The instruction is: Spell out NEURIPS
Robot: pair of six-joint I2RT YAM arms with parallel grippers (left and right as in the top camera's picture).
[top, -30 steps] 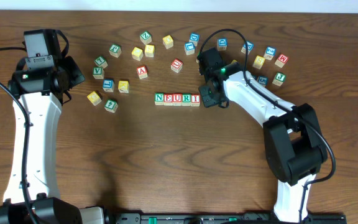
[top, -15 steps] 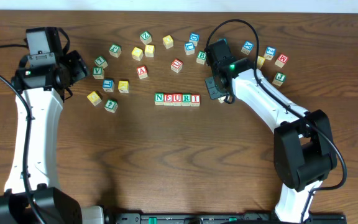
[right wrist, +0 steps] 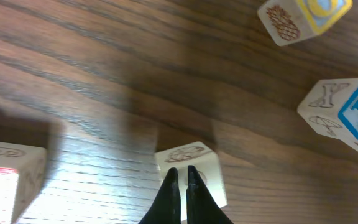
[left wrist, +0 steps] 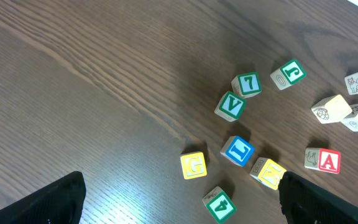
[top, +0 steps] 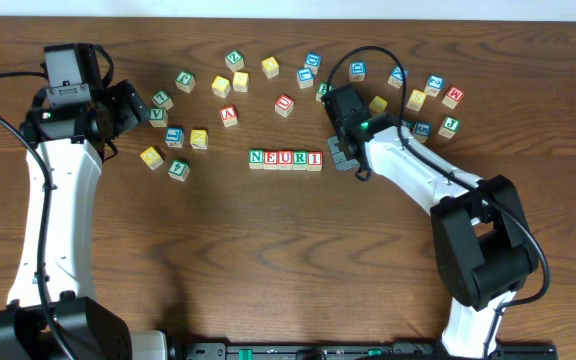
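left arm: reaches from the near-left edge of the table straight up the left side, with the wrist turned so the left gripper (top: pixel 131 108) points right, toward a scatter of loose cubes.
left gripper state: fingers (left wrist: pixel 48 202) spread wide, one in each lower corner of the wrist view, with loose cubes on the table (left wrist: pixel 92 93) between them.
under the left wrist: v cube (left wrist: pixel 230 106), blue l cube (left wrist: pixel 238 150), yellow g cube (left wrist: pixel 193 165) and red a cube (left wrist: pixel 324 160) lie loose, apart from the fingers.
right arm: from its base at the near-right, the forearm stretches up and to the left across the table, with the right gripper (top: pixel 343 157) angled down at the wood.
right gripper state: fingers (right wrist: pixel 170 196) pressed together, pinching nothing.
right fingertips: over a pale cube (right wrist: pixel 194 158) with an engraved top face. its letter cannot be read, and i cannot tell whether the tips touch it.
word row: n cube (top: pixel 256 158), e cube (top: pixel 270 158), u cube (top: pixel 285 158), r cube (top: pixel 299 158) and i cube (top: pixel 314 158) sit touching in a straight line mid-table.
gripper to row: the right gripper is just beside the i cube, at the row's right end.
other cubes: spread in a loose arc along the far side.
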